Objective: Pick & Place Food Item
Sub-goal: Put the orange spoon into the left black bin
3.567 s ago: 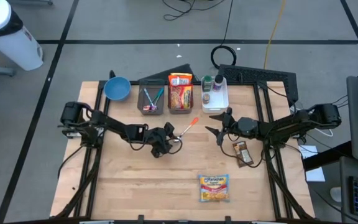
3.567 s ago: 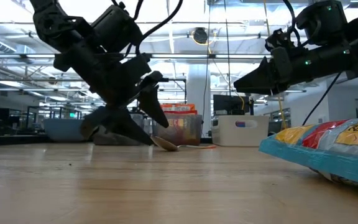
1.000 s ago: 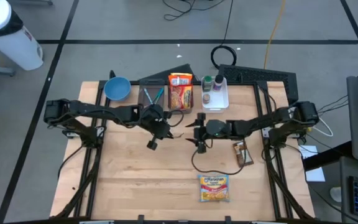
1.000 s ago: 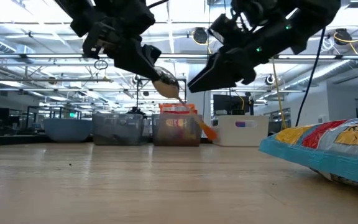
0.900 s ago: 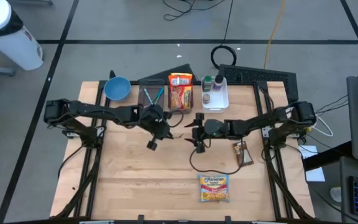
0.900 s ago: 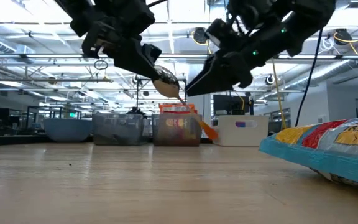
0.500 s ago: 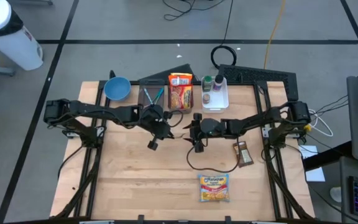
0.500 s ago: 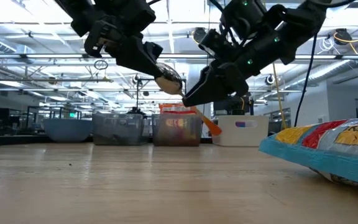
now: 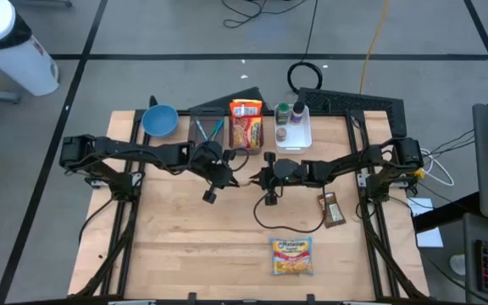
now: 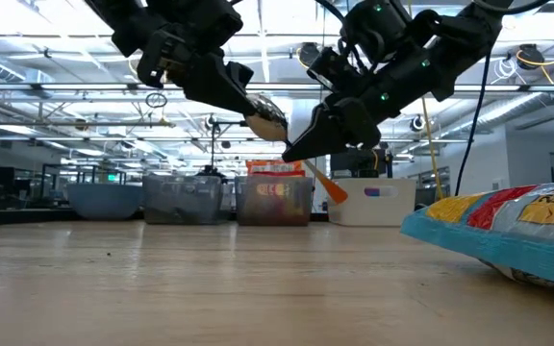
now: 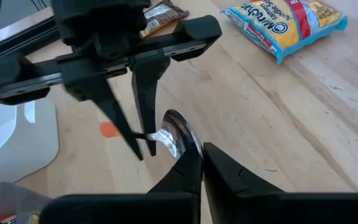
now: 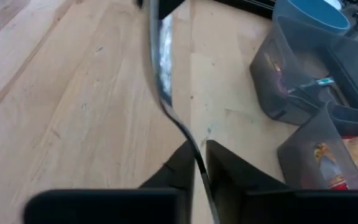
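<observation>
A metal spoon with an orange handle end [image 10: 330, 189] hangs in the air over the middle of the table, between both grippers. My left gripper [image 9: 230, 180] is shut on its bowl [image 11: 178, 134], coming from the table's left. My right gripper [image 9: 255, 180] faces it from the right and is shut on the thin stem [image 12: 182, 129]. A yellow ramen pack [image 9: 292, 255] lies flat near the front edge. A brown snack bar [image 9: 330, 207] lies by the right arm. My left gripper pinches the rim of the spoon's bowl [image 11: 185, 148] between its two fingertips, slanting down from the table's left. The spoon is lifted clear and slopes down from the bowl to the orange end. My right gripper pinches the spoon's metal stem [image 11: 148, 136] just behind the bowl, between its two fingers [image 11: 131, 134]. It comes slanting down from the table's right. The orange handle end [image 11: 109, 129] sticks out below and behind the fingers, clear of the table.
Along the far edge stand a blue bowl [image 9: 159, 120], a dark bin with utensils [image 9: 207, 134], a bin with a noodle pack [image 9: 246, 125] and a white container with bottles [image 9: 293, 125]. Bare wood lies between the arms and the ramen pack.
My right gripper has moved a little toward the table's left and down, up to the spoon, and has shut on its stem. The spoon is now lifted in my left gripper, which has moved up.
</observation>
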Motion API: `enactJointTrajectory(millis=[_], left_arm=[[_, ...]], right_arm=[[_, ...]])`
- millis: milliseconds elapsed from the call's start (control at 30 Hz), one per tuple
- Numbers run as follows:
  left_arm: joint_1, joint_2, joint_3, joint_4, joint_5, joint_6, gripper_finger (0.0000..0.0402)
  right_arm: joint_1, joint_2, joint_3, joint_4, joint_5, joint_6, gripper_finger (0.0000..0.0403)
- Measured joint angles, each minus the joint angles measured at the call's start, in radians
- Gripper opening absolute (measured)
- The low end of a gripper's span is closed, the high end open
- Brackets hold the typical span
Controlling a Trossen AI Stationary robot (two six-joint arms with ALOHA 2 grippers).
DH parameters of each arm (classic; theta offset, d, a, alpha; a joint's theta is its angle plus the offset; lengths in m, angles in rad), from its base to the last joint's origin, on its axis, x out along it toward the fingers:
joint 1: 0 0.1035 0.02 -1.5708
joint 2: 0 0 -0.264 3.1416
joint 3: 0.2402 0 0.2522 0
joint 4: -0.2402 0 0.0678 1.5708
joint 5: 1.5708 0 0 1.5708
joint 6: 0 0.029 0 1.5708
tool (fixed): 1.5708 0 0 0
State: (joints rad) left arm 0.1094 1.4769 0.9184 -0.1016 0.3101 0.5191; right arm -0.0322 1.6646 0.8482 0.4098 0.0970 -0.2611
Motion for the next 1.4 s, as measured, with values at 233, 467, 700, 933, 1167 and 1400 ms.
enactJointTrajectory(millis=[233, 467, 700, 933, 1167, 1400], left_arm=[[0.002, -0.001, 0.000, 0.007, -0.005, -0.006, 0.0024], [0.006, -0.001, 0.000, 0.010, -0.067, -0.031, 0.0037], [0.004, 0.000, 0.026, -0.004, -0.083, -0.079, 0.0117], [0.002, -0.009, 0.097, -0.090, -0.088, -0.123, 0.0212], [0.051, -0.113, 0.099, -0.186, -0.090, -0.107, 0.0253], [0.186, -0.246, -0.049, -0.027, 0.169, -0.173, 0.0255]], right_arm=[[0.001, 0.000, -0.001, -0.003, -0.006, -0.013, 0.0005], [0.000, 0.000, -0.002, -0.004, 0.004, -0.012, 0.0001], [0.000, -0.001, -0.001, 0.024, 0.011, -0.007, 0.0000], [-0.001, -0.008, -0.001, 0.028, 0.039, -0.020, 0.0000], [0.000, -0.050, -0.015, 0.047, 0.034, -0.020, 0.0000], [0.000, -0.086, -0.122, 0.305, -0.025, 0.025, 0.0000]])
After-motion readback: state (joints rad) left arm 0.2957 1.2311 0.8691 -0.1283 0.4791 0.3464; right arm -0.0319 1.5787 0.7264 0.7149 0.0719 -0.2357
